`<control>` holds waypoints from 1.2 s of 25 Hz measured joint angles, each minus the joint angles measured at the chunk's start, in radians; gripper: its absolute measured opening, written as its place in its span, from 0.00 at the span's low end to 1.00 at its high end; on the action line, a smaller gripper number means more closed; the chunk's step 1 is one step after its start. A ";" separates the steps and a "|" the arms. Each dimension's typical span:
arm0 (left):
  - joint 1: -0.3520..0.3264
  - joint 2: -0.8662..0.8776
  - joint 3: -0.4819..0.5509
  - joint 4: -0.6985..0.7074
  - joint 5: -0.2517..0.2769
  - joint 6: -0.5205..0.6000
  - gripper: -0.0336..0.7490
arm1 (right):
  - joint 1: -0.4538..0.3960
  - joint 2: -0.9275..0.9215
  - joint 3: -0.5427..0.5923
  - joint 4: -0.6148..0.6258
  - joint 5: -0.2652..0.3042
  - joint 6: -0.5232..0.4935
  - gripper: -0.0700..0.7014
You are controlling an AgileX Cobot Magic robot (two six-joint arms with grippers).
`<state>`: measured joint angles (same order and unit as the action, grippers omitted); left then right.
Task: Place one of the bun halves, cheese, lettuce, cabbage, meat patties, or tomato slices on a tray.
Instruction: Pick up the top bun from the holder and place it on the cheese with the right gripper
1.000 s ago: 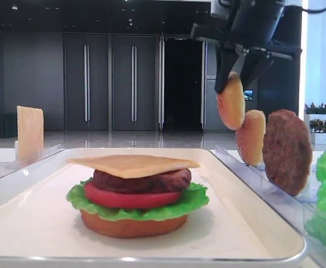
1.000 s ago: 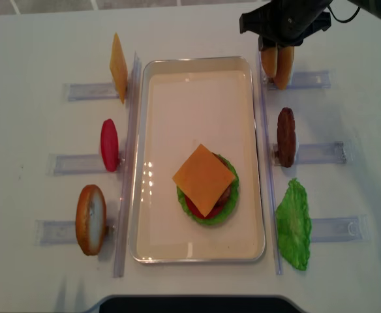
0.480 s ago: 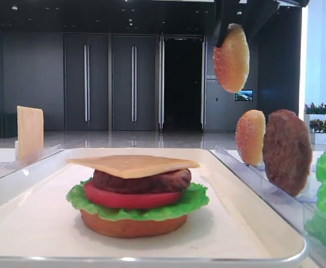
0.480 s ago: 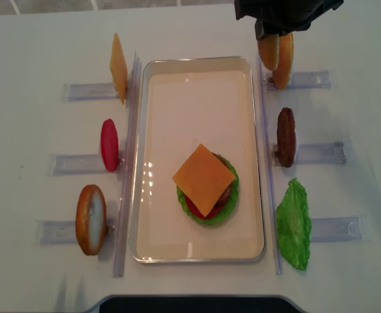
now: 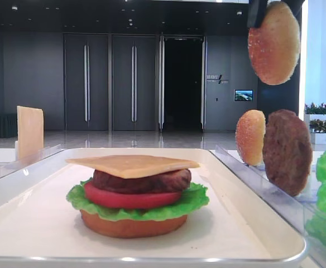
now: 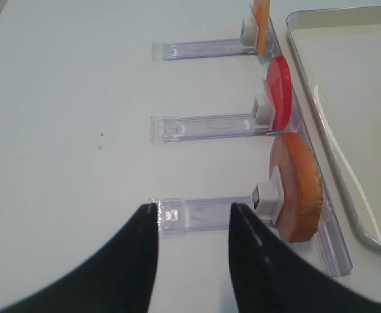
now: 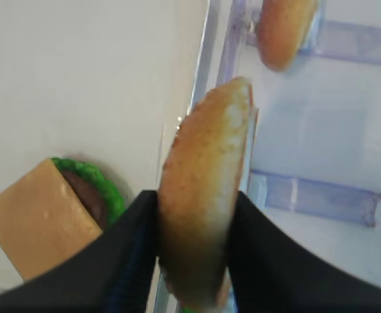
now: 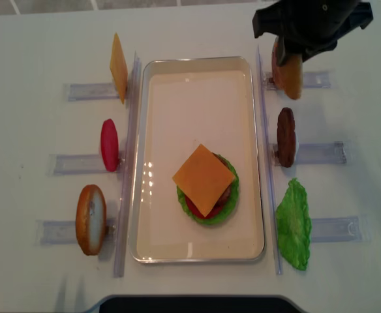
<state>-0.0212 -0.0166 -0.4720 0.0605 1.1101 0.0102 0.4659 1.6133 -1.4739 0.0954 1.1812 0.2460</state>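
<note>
My right pincer [image 7: 197, 222] is clamped on a bun top [image 7: 207, 195], upper right; stack [image 8: 205, 182] on the tray [image 8: 177, 251] lacks it.

From my remote seat this looks like a demo area in a large lobby or exhibition hall. Behind the white bench [image 8: 34, 39] I see tall dark double doors [image 5: 110, 84], a polished reflective floor [image 5: 124, 138], recessed ceiling lights, a small wall screen [image 5: 243, 95] and potted plants [image 5: 317, 109] by bright windows.
</note>
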 joint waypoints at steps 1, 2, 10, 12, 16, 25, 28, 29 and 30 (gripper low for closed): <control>0.000 0.000 0.000 0.000 0.000 0.000 0.40 | 0.000 -0.022 0.031 0.008 0.000 0.001 0.43; 0.000 0.000 0.000 0.000 0.000 0.000 0.40 | 0.000 -0.043 0.059 0.016 -0.002 0.002 0.43; 0.000 0.000 0.000 0.000 0.000 0.000 0.40 | 0.133 -0.301 0.309 0.050 -0.060 0.102 0.43; 0.000 0.000 0.000 0.000 0.000 0.000 0.40 | 0.216 -0.346 0.326 0.048 -0.068 0.157 0.43; 0.000 0.000 0.000 0.000 0.000 0.000 0.40 | 0.407 -0.377 0.330 -0.001 -0.096 0.275 0.43; 0.000 0.000 0.000 0.000 0.000 0.000 0.40 | 0.605 -0.377 0.388 -0.051 -0.290 0.354 0.43; 0.000 0.000 0.000 0.000 0.000 0.000 0.40 | 0.599 -0.377 0.451 -0.020 -0.385 0.324 0.43; 0.000 0.000 0.000 -0.001 0.000 0.000 0.40 | 0.593 -0.377 0.472 0.017 -0.433 0.298 0.43; 0.000 0.000 0.000 -0.001 0.000 0.000 0.40 | 0.586 -0.377 0.496 0.065 -0.484 0.265 0.43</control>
<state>-0.0212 -0.0166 -0.4720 0.0596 1.1101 0.0102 1.0523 1.2363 -0.9782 0.1606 0.6973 0.5113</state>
